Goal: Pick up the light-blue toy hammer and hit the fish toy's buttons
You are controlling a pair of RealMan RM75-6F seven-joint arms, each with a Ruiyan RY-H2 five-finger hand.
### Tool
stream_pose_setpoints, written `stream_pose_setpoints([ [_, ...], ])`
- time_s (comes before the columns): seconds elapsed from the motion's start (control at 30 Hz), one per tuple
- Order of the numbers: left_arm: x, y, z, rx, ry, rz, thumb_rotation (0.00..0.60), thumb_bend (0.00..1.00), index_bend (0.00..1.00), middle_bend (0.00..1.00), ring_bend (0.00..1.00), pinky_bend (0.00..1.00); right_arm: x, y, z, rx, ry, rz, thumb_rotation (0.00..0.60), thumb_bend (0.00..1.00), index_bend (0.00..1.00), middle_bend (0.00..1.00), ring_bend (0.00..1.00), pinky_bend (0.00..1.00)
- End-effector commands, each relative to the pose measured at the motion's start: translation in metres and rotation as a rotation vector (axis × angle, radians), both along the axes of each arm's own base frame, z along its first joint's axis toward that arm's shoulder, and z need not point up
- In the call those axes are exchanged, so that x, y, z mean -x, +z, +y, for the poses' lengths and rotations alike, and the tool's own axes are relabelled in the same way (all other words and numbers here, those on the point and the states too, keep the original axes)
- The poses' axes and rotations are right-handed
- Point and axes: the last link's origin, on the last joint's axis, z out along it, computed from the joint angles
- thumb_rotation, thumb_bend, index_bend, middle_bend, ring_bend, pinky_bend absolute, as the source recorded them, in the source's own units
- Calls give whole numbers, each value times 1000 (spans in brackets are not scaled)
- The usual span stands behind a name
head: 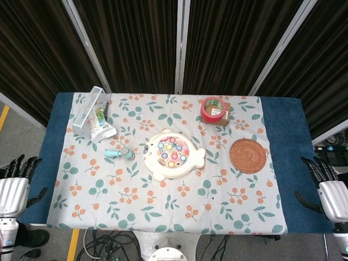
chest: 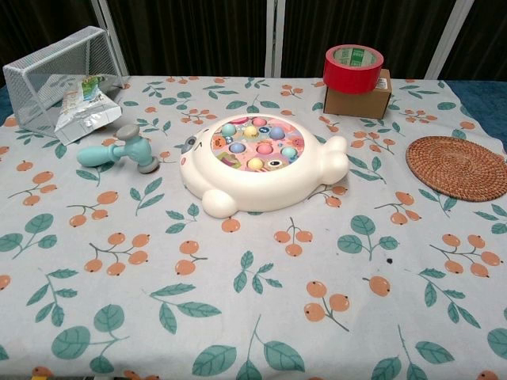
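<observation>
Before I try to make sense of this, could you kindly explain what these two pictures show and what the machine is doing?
This is a two-armed robot with human-like hands, steered remotely by a person. The head view looks down from above; the chest view looks across the table from lower down.

The left hand and right hand hang at the table's edges, fingers spread, holding nothing. They appear only in the head view.

On the patterned tablecloth lie the light-blue toy hammer, untouched, and beside it the white fish toy with coloured buttons. There is also a wire basket tipped on its side with a packet spilling out, red tape on a small cardboard box, and a woven coaster.
</observation>
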Motion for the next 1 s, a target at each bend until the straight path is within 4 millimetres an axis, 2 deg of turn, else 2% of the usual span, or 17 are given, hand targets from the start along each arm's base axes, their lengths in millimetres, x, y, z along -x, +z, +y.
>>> stream_pose_setpoints([
  [0.03, 0, 0, -1, 1, 4, -1, 600, 216, 172, 155, 23, 107, 0, 0, 0, 0, 1, -1, 600, 194, 68, 129, 0, 0],
  [0.3, -3, -1, -3, 3, -8, -1, 600, 216, 172, 155, 23, 107, 1, 4, 3, 11, 10, 2, 600, 194, 68, 129, 0, 0],
  [0.4, -11, -2, 6, 16, -48, -3, 600, 215, 177, 155, 23, 108, 2, 6, 4, 19, 14, 7, 600, 194, 68, 129, 0, 0],
  [0.5, -25, -4, 24, 64, -116, -24, 600, 212, 189, 177, 54, 108, 0, 8, 5, 24, 25, 18, 600, 194, 68, 129, 0, 0],
  [0.67, -55, -14, 68, 166, -228, -84, 600, 210, 237, 224, 109, 114, -3, 12, 4, 34, 41, 35, 600, 195, 68, 129, 0, 0],
  [0.83, -80, -42, 116, 325, -221, -128, 600, 212, 254, 244, 125, 121, -5, 14, 5, 38, 46, 44, 600, 194, 68, 129, 0, 0],
  [1.0, -93, -75, 151, 421, -181, -92, 600, 223, 254, 253, 141, 127, -3, 14, 5, 40, 34, 47, 600, 194, 68, 129, 0, 0],
])
